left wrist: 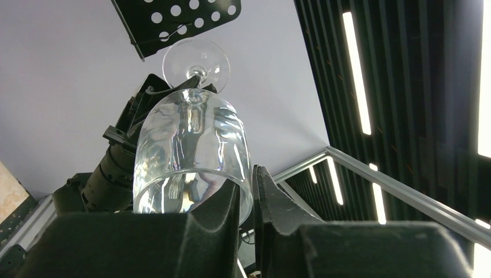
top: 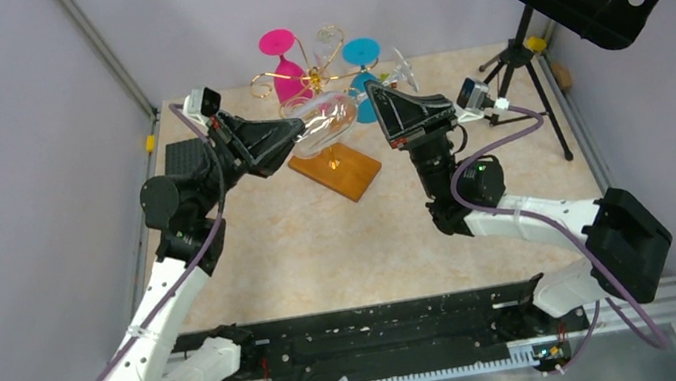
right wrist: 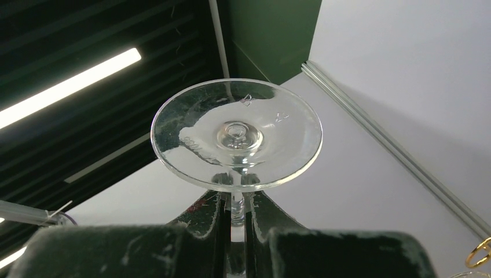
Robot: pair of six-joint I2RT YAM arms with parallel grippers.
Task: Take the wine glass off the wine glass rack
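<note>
My right gripper clamps the stem of the wine glass, sideways at centre frame above the wine glass rack; my left gripper straddles its rim, whether biting I cannot tell; oversqueezing could crack it, opposed pulls snap the stem.

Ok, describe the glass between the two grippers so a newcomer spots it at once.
Find the gold wire rack at the far middle of the table. Right by it a clear wine glass is held sideways, right gripper on its stem, left gripper at its rim. The pink glass and blue glass hang on the rack.
</note>
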